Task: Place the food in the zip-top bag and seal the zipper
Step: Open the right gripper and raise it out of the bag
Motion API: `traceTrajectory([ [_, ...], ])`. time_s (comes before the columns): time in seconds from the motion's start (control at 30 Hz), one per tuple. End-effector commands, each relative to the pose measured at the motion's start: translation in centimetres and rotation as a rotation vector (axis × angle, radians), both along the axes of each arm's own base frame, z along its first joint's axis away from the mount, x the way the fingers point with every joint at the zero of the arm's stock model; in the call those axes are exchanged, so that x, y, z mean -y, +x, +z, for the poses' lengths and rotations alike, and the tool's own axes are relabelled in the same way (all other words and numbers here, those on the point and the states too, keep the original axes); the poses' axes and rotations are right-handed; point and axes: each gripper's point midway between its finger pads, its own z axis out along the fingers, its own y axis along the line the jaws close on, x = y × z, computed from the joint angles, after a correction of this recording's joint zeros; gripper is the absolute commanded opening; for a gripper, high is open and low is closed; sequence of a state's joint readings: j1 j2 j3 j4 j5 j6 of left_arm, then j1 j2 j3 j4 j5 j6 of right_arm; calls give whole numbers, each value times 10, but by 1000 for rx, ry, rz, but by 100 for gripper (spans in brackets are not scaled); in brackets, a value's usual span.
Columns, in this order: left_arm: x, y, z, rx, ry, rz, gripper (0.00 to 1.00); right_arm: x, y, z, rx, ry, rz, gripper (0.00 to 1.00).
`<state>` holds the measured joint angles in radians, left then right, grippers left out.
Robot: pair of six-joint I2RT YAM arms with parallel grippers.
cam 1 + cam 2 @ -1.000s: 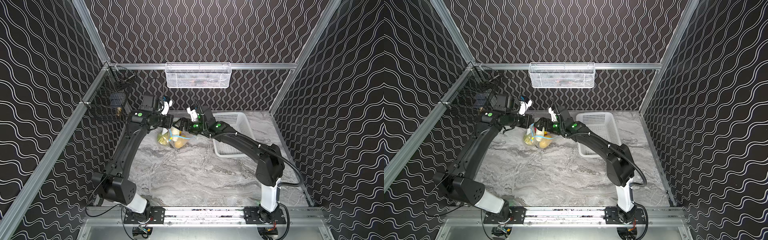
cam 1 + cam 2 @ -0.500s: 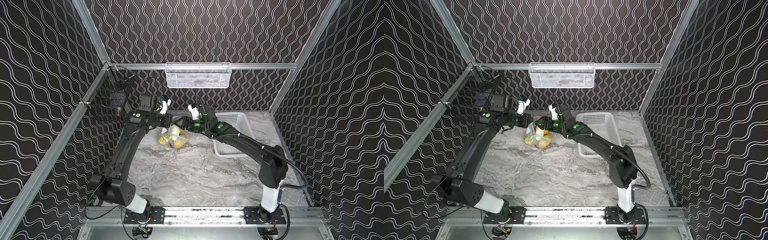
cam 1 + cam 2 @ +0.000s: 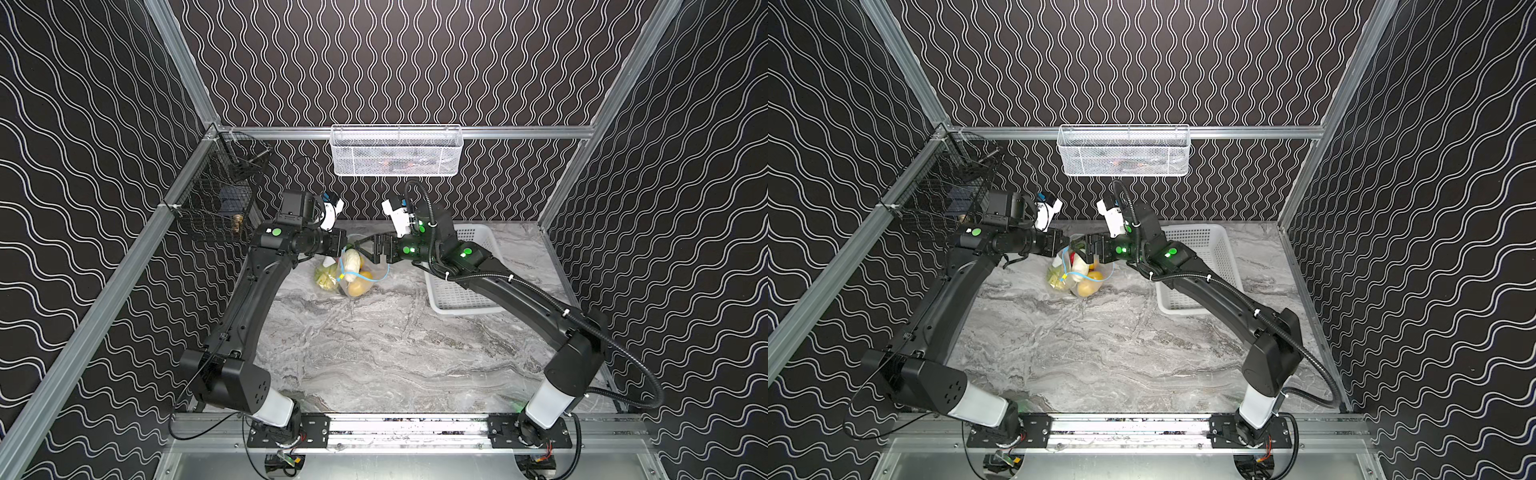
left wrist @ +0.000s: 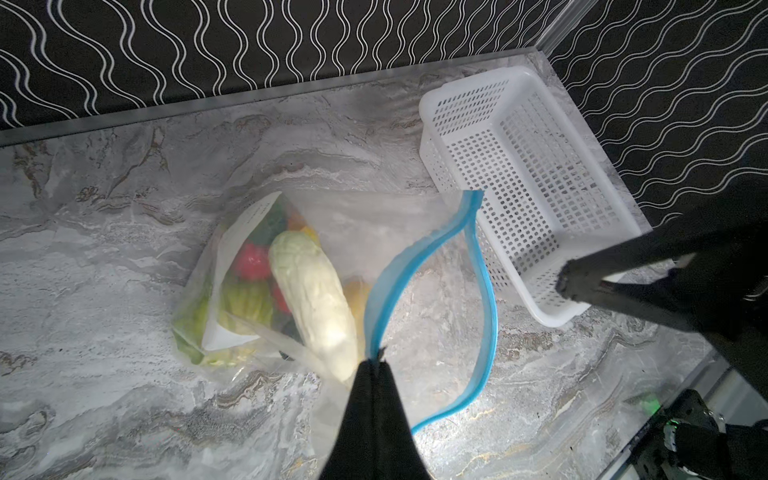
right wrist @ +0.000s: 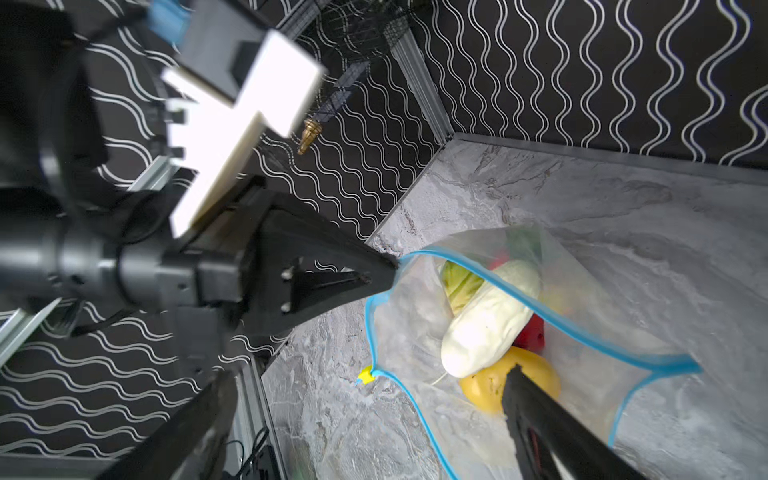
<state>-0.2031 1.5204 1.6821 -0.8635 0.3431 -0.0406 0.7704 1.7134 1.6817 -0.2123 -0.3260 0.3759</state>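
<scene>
Marble tabletop (image 3: 374,353), with a white basket (image 3: 465,300) at its right rear. The zip-top bag (image 4: 374,224) lies left of the basket, mouth gaping. Left gripper (image 4: 376,358): jaws closed, pinching the zipper (image 4: 487,291) and holding that edge raised. Right gripper (image 3: 360,248): jaws spread wide, gripping nothing, at the bag's mouth. Inside the bag, a white radish (image 4: 316,303) lies uppermost over a yellow piece (image 5: 484,388). A yellow slider (image 5: 365,375) sits at one zipper end.

The left gripper (image 4: 377,365), its black jaws pressed together, pinches the light-blue zipper strip (image 4: 376,320) of a clear floppy plastic bag (image 4: 374,216), whose mouth gapes in a wide loop over the grey marbled surface (image 4: 104,249). Inside the bag lie a white radish (image 4: 311,291), a red fruit (image 4: 250,261) and green leafy produce (image 4: 245,299). Beside the bag's mouth, a white perforated plastic basket (image 4: 540,166) stands on the surface by the patterned wall.
</scene>
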Motion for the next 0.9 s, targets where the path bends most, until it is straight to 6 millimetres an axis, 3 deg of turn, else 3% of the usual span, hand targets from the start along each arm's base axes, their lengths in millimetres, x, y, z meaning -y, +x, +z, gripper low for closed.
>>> traceTrajectory([
  [0.0,5,-3,7,34,0,-61,0,8,-9,10,95,-48,8,99],
  [0.3,9,-2,-2,12,-3,-86,0,9,-9,8,318,-223,-52,99],
  [0.47,13,-3,-8,-12,-27,-93,0,-10,-25,5,467,-372,24,99],
  [0.7,14,-3,-8,-13,-38,-95,0,-21,-44,-13,618,-399,172,99],
  [0.87,16,-4,-11,-26,-50,-103,0,-28,-62,-40,744,-491,301,99],
])
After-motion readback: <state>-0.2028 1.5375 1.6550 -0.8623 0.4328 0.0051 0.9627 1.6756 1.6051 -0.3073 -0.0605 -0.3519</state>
